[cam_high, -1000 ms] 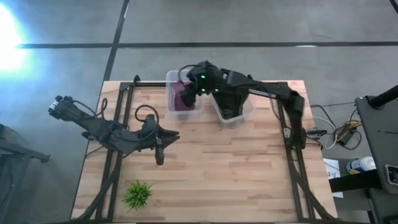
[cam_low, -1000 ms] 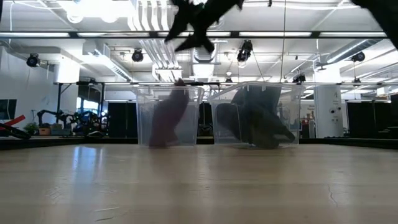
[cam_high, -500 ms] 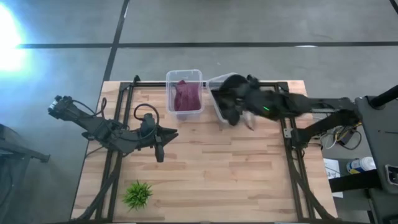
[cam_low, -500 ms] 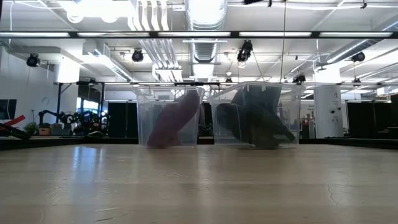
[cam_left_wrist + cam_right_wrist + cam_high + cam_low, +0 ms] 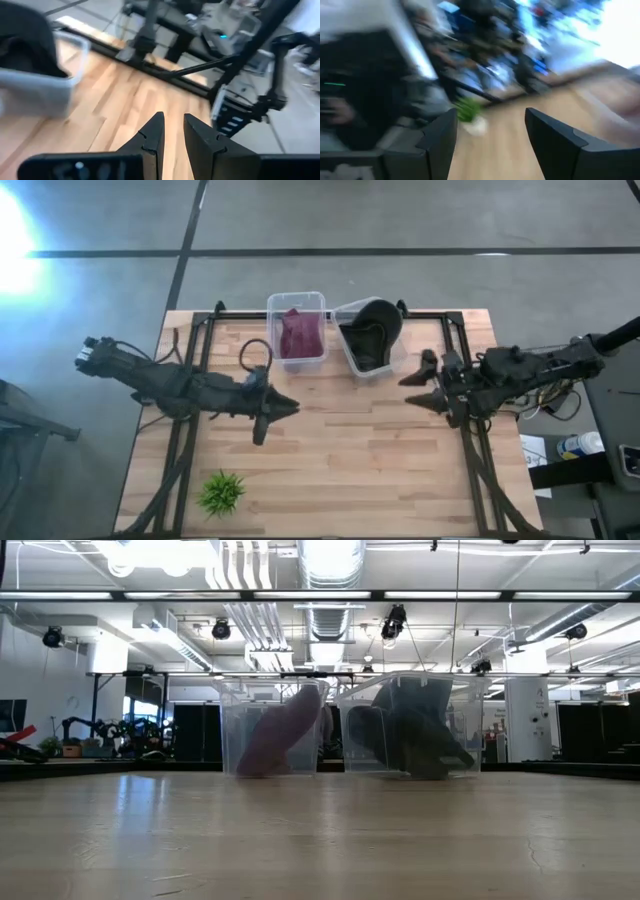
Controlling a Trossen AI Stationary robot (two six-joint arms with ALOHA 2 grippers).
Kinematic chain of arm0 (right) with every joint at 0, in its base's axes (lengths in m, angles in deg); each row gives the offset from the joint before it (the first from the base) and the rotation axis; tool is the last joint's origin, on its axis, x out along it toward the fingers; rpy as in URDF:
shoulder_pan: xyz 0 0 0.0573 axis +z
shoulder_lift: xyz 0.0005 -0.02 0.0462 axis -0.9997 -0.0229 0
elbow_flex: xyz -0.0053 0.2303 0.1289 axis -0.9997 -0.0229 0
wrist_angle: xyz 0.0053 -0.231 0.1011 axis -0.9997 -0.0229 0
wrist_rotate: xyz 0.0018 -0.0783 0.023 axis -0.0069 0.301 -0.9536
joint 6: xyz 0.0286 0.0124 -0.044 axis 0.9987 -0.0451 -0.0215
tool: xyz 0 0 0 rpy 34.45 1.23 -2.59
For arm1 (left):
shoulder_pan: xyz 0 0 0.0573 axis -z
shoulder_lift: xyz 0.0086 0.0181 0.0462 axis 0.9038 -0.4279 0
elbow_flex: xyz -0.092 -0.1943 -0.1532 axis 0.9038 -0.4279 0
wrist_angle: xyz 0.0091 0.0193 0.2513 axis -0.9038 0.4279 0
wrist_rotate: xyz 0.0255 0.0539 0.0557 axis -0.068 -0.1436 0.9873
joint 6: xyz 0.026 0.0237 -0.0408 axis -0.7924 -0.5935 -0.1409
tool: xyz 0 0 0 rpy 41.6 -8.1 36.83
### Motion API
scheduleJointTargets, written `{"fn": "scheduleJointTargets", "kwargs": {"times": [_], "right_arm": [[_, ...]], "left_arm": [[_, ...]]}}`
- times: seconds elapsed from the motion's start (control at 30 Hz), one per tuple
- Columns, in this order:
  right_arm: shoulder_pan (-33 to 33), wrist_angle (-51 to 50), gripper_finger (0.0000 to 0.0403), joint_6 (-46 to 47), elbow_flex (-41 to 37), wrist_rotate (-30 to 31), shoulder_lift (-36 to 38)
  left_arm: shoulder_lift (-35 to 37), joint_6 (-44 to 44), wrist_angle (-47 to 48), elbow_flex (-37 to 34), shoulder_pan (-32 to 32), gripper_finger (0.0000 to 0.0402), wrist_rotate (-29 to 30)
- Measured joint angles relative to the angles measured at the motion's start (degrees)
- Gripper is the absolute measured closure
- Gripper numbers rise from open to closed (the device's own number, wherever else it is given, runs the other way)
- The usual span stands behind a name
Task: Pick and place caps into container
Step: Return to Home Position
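Observation:
Two clear tubs stand at the table's far edge. The left tub (image 5: 297,300) (image 5: 228,730) holds the maroon cap (image 5: 298,334) (image 5: 283,730), which leans against the tub's wall. The right tub (image 5: 352,363) (image 5: 480,725) holds the dark olive-grey caps (image 5: 371,340) (image 5: 410,735); one rises over its far rim. My right gripper (image 5: 414,386) (image 5: 490,130) hangs partly open to the right of the tubs, holding nothing. My left gripper (image 5: 287,408) (image 5: 173,125) hovers over the table's left middle, its fingers a narrow gap apart. Neither gripper shows in the low view.
A small green spiky plant (image 5: 222,492) (image 5: 467,110) stands near the table's near left corner. Dark frame rails (image 5: 470,450) run along the table's left and right sides. Bare wood (image 5: 350,460) stretches between the arms and in front of the tubs.
My right gripper has drawn back from above the left tub, past the right tub, toward the table's right edge. The maroon cap has dropped and settled leaning in its tub. My left gripper has shifted a little toward the right.

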Motion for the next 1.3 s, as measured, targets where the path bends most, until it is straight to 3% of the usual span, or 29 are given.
{"fn": "scheduleJointTargets", "kwargs": {"times": [0.1, 0.37, 0.53, 0.73, 0.97, 1.2, 1.3], "right_arm": [[-0.1, 16.3, 0.0174, -3.5, -8.9, -7.4, 2.1], [-1.1, 33.5, 0.0174, 1.3, -26.6, -7.1, 5.9], [-1.2, 43.9, 0.0174, 0.9, -34.4, -7.5, 8.7], [-1.3, 44.6, 0.0174, 3.1, -40.3, -5.1, 12.5], [-1.3, 43.8, 0.0174, 3.1, -46.0, -4.5, 13.4], [-1.3, 28.9, 0.0174, 3.2, -46.0, -4.3, 12.8], [-1.3, 23.1, 0.0174, 3.3, -46.0, -4.3, 12.8]], "left_arm": [[-0.4, -2.9, -8.8, -3.4, -2.3, 0.0335, -4.5], [-0.3, -7.2, -34.4, -17.9, -3.2, 0.0335, -14.8], [2.2, -6.2, -46.6, -28.7, -3.2, 0.0335, -16.4], [8.8, -3.6, -55.4, -40.5, -3.2, 0.0335, -14.1], [17.7, -2.3, -57.6, -49.8, -3.2, 0.0335, -12.7], [22.7, -2.3, -57.9, -55.3, -3.4, 0.0335, -8.7], [23.8, -2.3, -57.9, -56.2, -4.3, 0.0335, -3.6]]}}
